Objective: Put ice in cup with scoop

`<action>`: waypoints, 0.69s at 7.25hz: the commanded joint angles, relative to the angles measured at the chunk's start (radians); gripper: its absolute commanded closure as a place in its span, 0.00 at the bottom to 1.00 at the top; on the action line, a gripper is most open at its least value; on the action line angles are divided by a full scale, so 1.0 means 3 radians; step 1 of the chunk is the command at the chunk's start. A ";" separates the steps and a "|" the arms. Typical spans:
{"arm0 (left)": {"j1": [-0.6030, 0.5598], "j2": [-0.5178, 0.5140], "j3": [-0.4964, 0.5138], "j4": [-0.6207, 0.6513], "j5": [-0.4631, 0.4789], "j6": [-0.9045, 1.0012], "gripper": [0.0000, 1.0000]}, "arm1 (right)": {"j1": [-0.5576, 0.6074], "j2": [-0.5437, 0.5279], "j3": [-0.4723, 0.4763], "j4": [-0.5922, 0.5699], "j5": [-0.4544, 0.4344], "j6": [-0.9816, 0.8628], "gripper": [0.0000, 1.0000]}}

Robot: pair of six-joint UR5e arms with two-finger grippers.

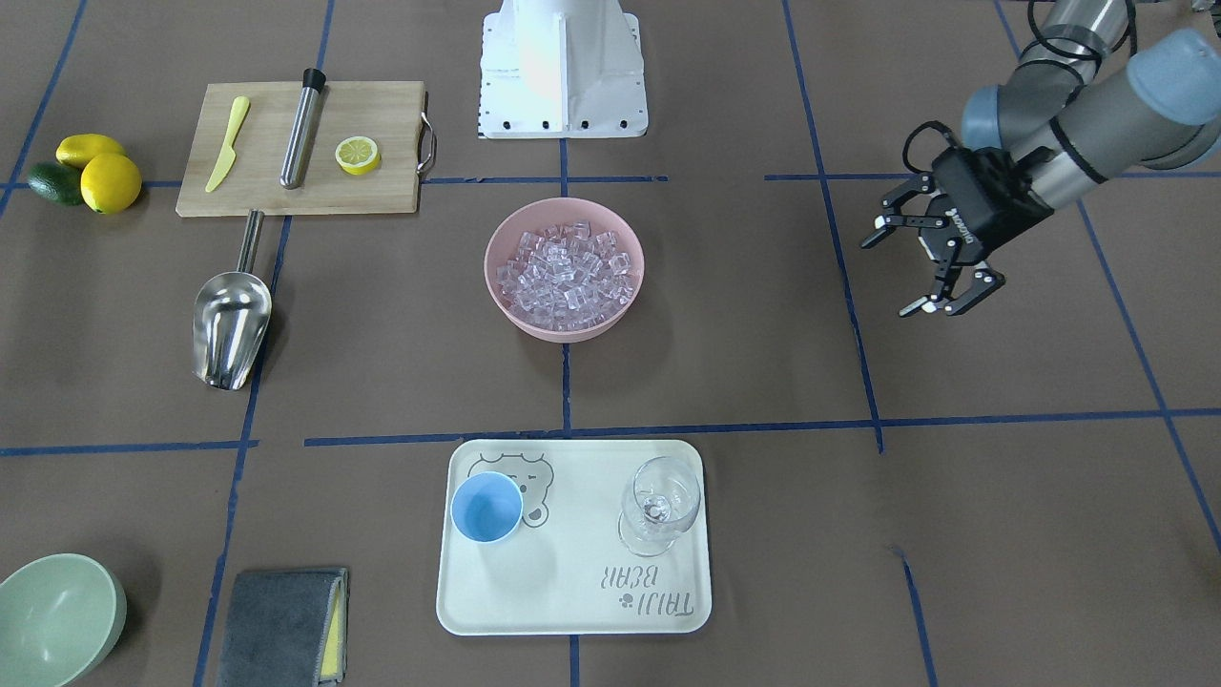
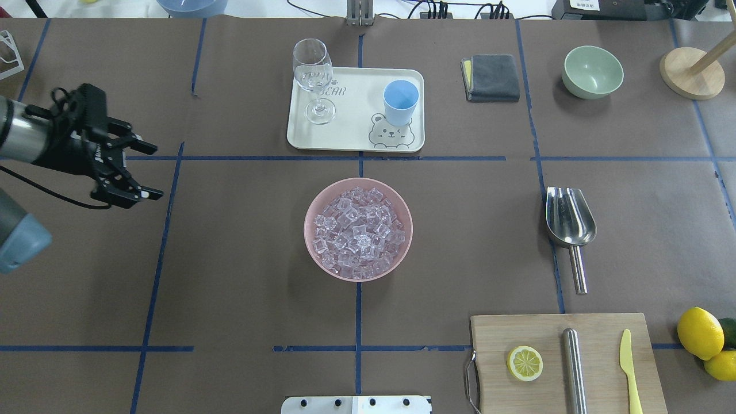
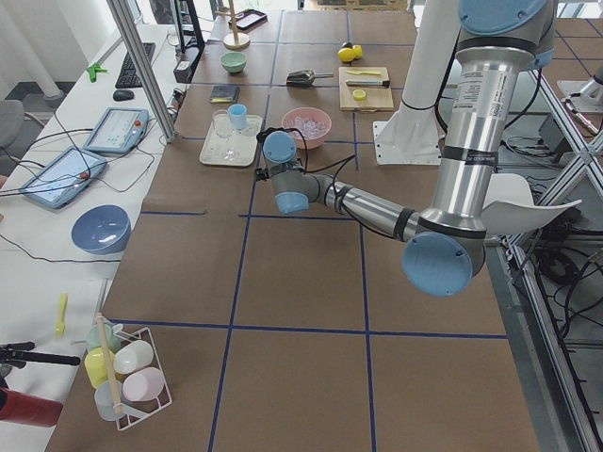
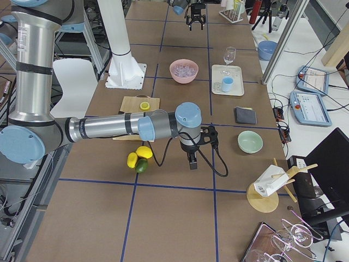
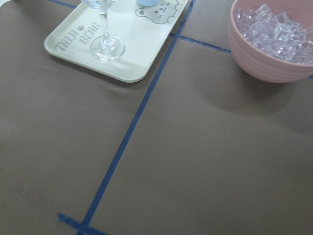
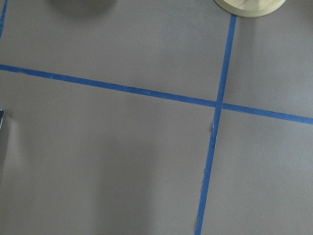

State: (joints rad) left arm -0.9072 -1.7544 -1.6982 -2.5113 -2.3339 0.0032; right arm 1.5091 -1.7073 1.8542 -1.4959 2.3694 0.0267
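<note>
The ice (image 1: 568,267) fills a pink bowl (image 1: 489,258) at the table's middle; it also shows in the overhead view (image 2: 359,230). The light-blue cup (image 1: 486,508) stands upright and empty on a white tray (image 1: 572,592), beside a wine glass (image 1: 660,501). The steel scoop (image 1: 229,324) lies on the table near the cutting board, with no gripper near it. My left gripper (image 1: 901,272) is open and empty, hovering far from the bowl. My right gripper (image 4: 192,162) shows only in the right side view, low over the table past the lemons; it is open.
A cutting board (image 1: 382,191) holds a yellow knife (image 1: 227,143), a steel cylinder (image 1: 301,129) and a lemon slice (image 1: 358,155). Lemons and an avocado (image 1: 86,172), a green bowl (image 1: 57,620), a grey cloth (image 1: 281,625) and a wooden stand (image 2: 690,72) sit around the edges.
</note>
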 commanded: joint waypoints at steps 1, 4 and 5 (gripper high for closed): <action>0.0572 -0.0272 0.0102 0.0021 0.0577 0.0004 0.00 | -0.0009 0.0005 0.0006 0.0037 0.0027 -0.0002 0.00; 0.0937 -0.0543 0.0251 -0.0015 0.0729 0.0015 0.00 | -0.0030 0.0005 0.0027 0.0037 0.0027 -0.0002 0.00; 0.1049 -0.0548 0.0251 -0.0020 0.0734 0.0045 0.00 | -0.0035 0.0005 0.0027 0.0037 0.0027 -0.0007 0.00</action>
State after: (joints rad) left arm -0.6360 -1.9067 -1.6294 -2.5138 -2.1184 0.0091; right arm 1.5008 -1.7059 1.8616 -1.4850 2.3776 0.0257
